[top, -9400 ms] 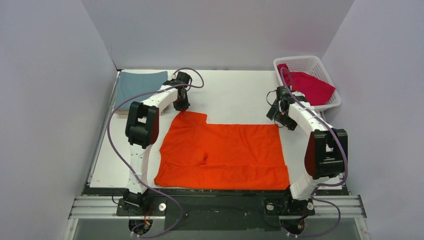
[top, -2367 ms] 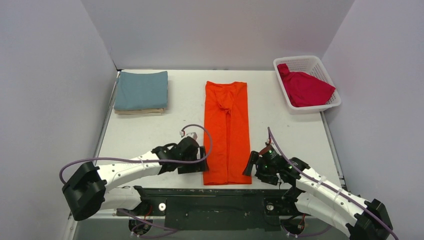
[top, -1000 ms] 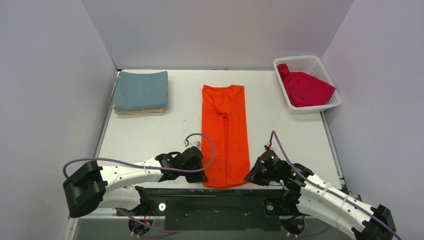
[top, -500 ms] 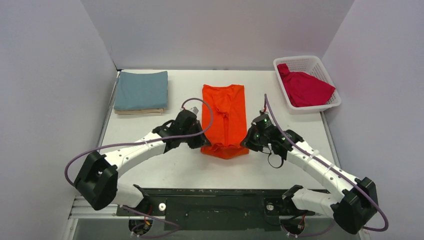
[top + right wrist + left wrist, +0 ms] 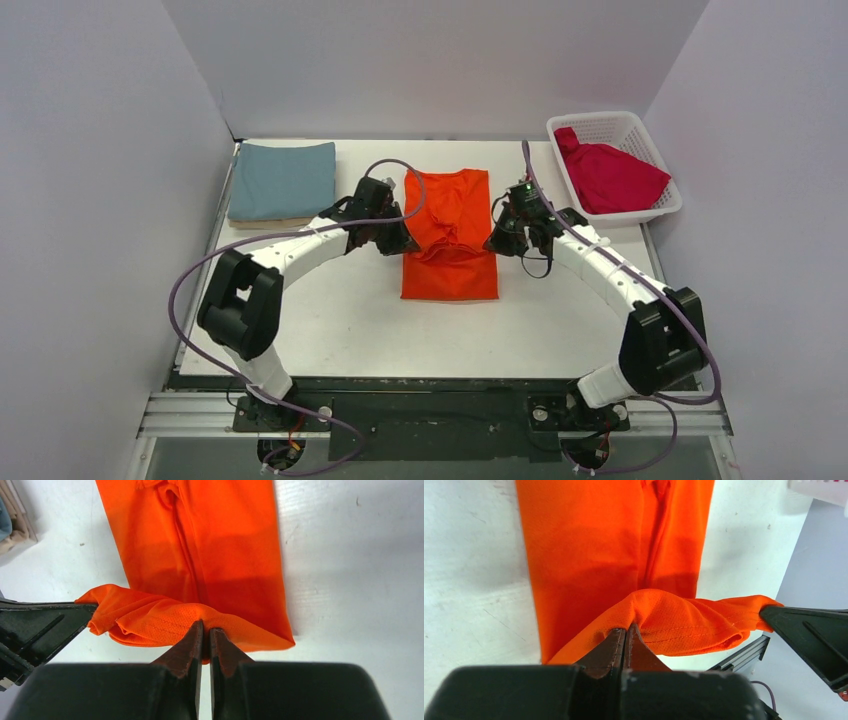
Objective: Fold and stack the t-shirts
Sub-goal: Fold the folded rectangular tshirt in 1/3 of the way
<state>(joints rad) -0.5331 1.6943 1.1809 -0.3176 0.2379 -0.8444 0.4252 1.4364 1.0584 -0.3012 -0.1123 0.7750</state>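
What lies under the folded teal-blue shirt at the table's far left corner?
A beige shirt: only its near edge peeks out beneath the teal-blue shirt. The rest is covered, so its fold cannot be judged.

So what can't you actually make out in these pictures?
- Beige shirt: only a sliver shows in the top view; the teal shirt covers it.
- Anything under the red shirt: hidden by it and the basket, top view.
- Claw tips in the top view: hidden under the wrists; only the wrist views show the left claw and right claw pinching the orange shirt.
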